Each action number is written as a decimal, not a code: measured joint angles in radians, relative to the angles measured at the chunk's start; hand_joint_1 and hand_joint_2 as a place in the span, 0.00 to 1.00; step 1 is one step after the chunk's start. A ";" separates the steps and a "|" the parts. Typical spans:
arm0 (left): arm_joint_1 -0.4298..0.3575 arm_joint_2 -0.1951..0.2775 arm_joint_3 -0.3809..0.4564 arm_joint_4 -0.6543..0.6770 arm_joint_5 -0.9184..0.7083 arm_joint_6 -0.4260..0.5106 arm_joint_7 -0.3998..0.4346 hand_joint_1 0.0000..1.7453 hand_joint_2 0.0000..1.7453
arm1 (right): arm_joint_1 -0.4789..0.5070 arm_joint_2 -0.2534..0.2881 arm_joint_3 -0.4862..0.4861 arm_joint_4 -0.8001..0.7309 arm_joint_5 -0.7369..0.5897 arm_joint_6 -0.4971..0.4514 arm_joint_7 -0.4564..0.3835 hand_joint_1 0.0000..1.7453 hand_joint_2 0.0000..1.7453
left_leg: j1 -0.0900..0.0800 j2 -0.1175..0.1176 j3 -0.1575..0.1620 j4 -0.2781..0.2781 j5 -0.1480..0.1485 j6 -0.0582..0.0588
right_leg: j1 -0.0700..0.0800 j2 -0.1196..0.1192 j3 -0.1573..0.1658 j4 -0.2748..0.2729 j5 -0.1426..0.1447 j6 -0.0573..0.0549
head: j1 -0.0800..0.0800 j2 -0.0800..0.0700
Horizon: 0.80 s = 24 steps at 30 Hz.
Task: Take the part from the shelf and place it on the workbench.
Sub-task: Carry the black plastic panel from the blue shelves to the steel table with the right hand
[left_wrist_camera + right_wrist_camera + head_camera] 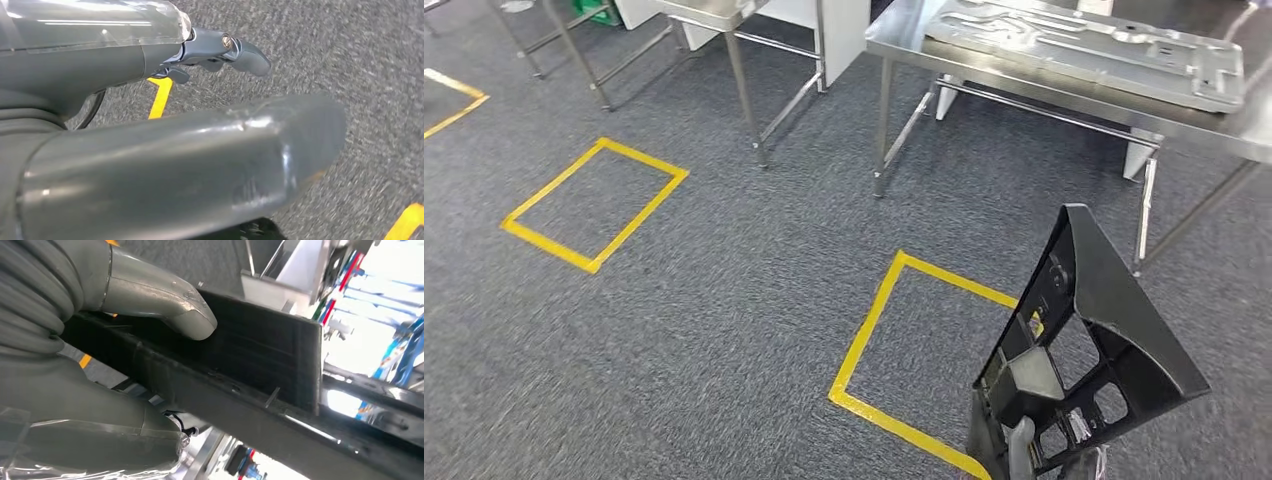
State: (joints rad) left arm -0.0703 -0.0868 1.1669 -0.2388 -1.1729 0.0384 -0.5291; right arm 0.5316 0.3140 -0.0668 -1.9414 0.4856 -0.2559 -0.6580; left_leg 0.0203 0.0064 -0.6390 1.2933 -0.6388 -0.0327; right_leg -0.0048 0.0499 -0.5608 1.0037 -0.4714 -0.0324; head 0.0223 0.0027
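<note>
fingers of the robot's right hand clamp on the black, triangular, open-ribbed plastic part, the thick grey thumb pressing its flat wall in the right wrist view. the part rides upright and tilted, low at the right of the head view, above grey carpet and a yellow tape square, evidently held clear of the body for carrying. the stainless steel counter stands ahead, well apart from the part, already bearing a flat stamped grey metal panel; delivery is judged still to come. the left hand hangs over the carpet holding nothing, its dark fingers apart, likely kept free for balance.
</note>
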 joint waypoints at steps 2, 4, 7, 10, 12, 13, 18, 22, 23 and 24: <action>0.001 0.000 0.001 0.000 0.000 0.000 0.000 0.00 0.00 | 0.000 0.000 0.003 0.000 0.000 -0.003 0.000 1.00 1.00 | 0.000 -0.015 0.026 -0.094 0.078 0.003 | 0.000 0.032 0.004 0.005 -0.004 0.003 | 0.000 0.000; 0.001 0.002 0.004 0.000 0.000 0.000 -0.001 0.00 0.00 | -0.001 0.000 0.006 0.000 0.000 -0.005 0.000 1.00 1.00 | 0.001 -0.061 0.070 -0.218 0.138 0.011 | 0.001 0.061 0.002 0.017 -0.012 0.011 | 0.000 0.000; -0.002 0.003 0.007 0.000 0.000 -0.002 -0.003 0.00 0.00 | 0.000 0.000 0.009 0.000 0.003 -0.006 0.000 1.00 1.00 | -0.003 -0.071 0.089 -0.266 0.142 0.026 | -0.003 0.095 -0.009 0.022 -0.017 0.031 | 0.000 0.000; -0.007 -0.003 0.008 0.000 0.001 -0.006 -0.005 0.00 0.00 | 0.004 -0.001 0.009 -0.002 0.009 -0.006 0.000 1.00 1.00 | 0.002 -0.033 0.100 -0.283 0.152 0.049 | -0.003 0.047 -0.024 0.051 -0.036 0.046 | 0.005 0.000; -0.004 -0.004 0.008 0.000 0.001 -0.009 -0.005 0.00 0.00 | 0.001 -0.003 0.010 -0.003 0.012 -0.006 0.000 1.00 1.00 | 0.003 -0.006 0.105 -0.290 0.153 0.058 | -0.003 -0.020 -0.075 0.152 -0.092 0.054 | 0.010 0.000; -0.002 -0.004 0.009 0.000 0.001 -0.010 -0.005 0.00 0.00 | 0.000 -0.004 0.010 -0.003 0.013 -0.006 0.000 1.00 1.00 | 0.002 0.009 0.106 -0.290 0.152 0.059 | -0.007 -0.034 -0.110 0.216 -0.119 0.059 | 0.011 0.000; -0.001 -0.010 0.009 0.001 0.001 -0.015 -0.004 0.00 0.00 | 0.005 -0.006 0.010 -0.004 0.020 -0.004 0.000 1.00 1.00 | 0.002 0.077 0.127 -0.290 0.132 0.046 | -0.016 -0.087 -0.082 0.136 -0.035 0.065 | 0.012 0.000; -0.006 -0.014 0.009 0.001 0.001 -0.014 -0.004 0.00 0.00 | 0.006 -0.007 0.011 -0.009 0.025 -0.003 0.000 1.00 1.00 | -0.007 0.116 0.150 -0.292 0.112 0.021 | -0.001 -0.116 -0.026 0.024 -0.002 0.044 | 0.008 0.000; -0.009 -0.014 0.009 0.001 0.001 -0.014 -0.004 0.00 0.00 | 0.008 -0.008 0.011 -0.011 0.024 -0.003 0.000 1.00 1.00 | -0.006 0.125 0.155 -0.294 0.109 0.015 | -0.003 -0.102 -0.026 0.021 -0.001 0.037 | 0.008 0.000; -0.011 -0.015 0.009 0.001 0.001 -0.014 -0.004 0.00 0.00 | 0.010 -0.008 0.011 -0.012 0.024 -0.003 0.000 1.00 1.00 | -0.004 0.119 0.159 -0.290 0.102 0.010 | -0.004 -0.090 -0.024 0.017 0.000 0.031 | 0.007 0.000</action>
State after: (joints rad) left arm -0.0811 -0.1014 1.1761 -0.2380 -1.1723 0.0240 -0.5327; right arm 0.5411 0.3061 -0.0556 -1.9534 0.5100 -0.2590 -0.6580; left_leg 0.0163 0.1251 -0.4801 1.0028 -0.5364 -0.0231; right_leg -0.0092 -0.0397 -0.5850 1.0211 -0.4709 -0.0016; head 0.0292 0.0027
